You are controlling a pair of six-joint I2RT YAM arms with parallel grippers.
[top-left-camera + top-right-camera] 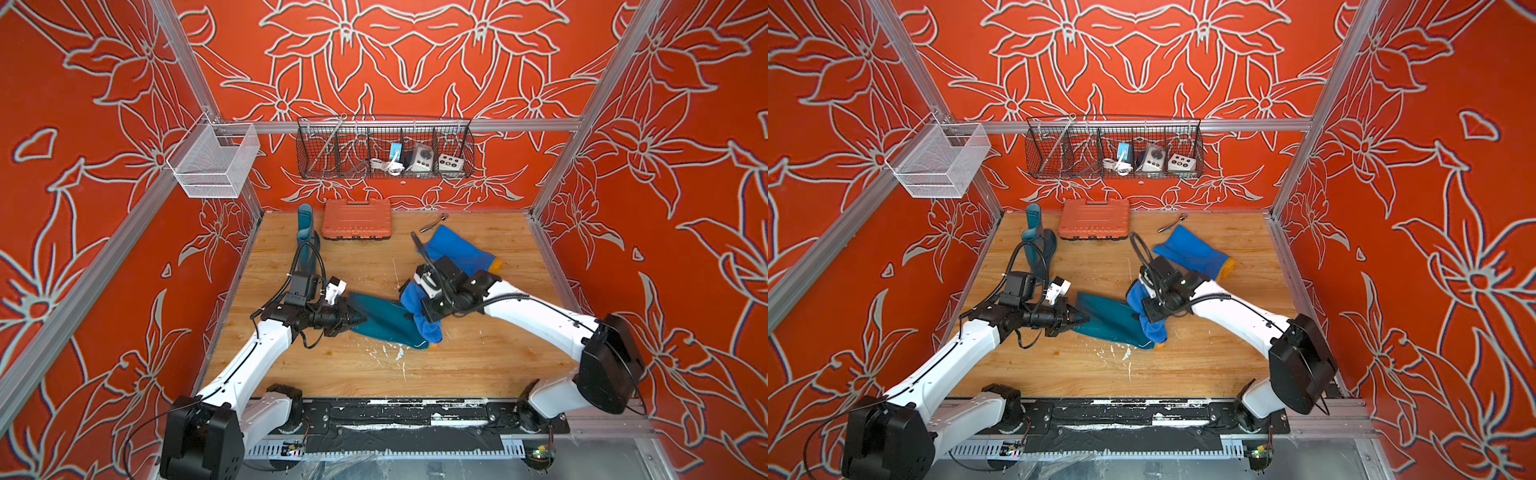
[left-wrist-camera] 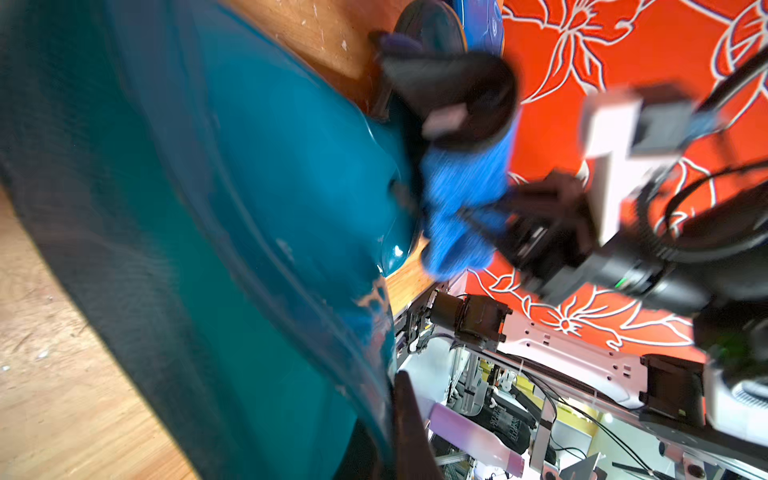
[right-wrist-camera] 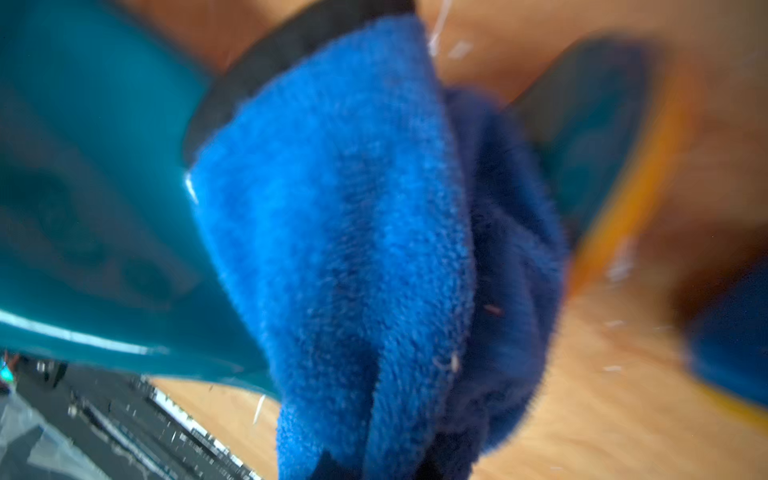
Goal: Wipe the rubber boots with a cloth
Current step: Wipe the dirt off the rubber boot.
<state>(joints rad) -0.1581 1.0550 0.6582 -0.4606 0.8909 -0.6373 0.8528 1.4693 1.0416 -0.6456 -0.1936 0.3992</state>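
Note:
One dark teal rubber boot [image 1: 384, 324] [image 1: 1106, 322] lies on its side mid-table. My left gripper [image 1: 360, 320] [image 1: 1086, 320] is shut on the rim of its shaft; the left wrist view shows the boot wall [image 2: 228, 208] pinched beside a dark finger [image 2: 409, 419]. My right gripper [image 1: 417, 305] [image 1: 1142, 305] is shut on the blue fuzzy cloth [image 1: 428, 328] [image 3: 353, 228], which drapes over the boot's foot end near its orange sole [image 3: 631, 187]. The bright blue boot [image 1: 459, 249] lies at the back right. A second teal boot [image 1: 306, 237] stands upright at the back left.
An orange ribbed case [image 1: 357, 219] lies against the back wall, with a small metal tool [image 1: 433, 224] to its right. A black wire basket [image 1: 384, 149] and a white mesh basket [image 1: 212, 162] hang on the walls. White flecks mark the wooden table [image 1: 478, 365].

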